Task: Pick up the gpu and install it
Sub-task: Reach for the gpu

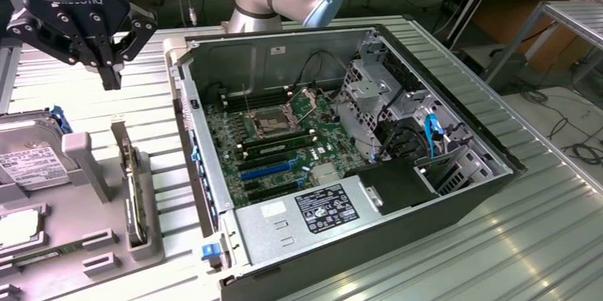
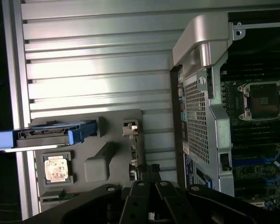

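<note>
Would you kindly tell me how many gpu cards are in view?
1: the gpu stands on edge in the grey holder beside the open case; others may be hidden.

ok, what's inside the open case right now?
Motherboard with CPU socket, blue slots, power supply, drive cage. Board under the supply and cage is hidden.

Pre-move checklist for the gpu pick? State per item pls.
1. Gripper empty: ok, it holds nothing.
2. Jaws open for a grasp: not ok, shut.
3. gpu seated upright on edge in the grey holder: ok.
4. Gripper clear of the gpu: ok, it hangs above the card, not touching.
5. Case side open, motherboard reachable: ok.
6. Blue slots free of cards: ok; debris inside them: cannot tell.
</note>
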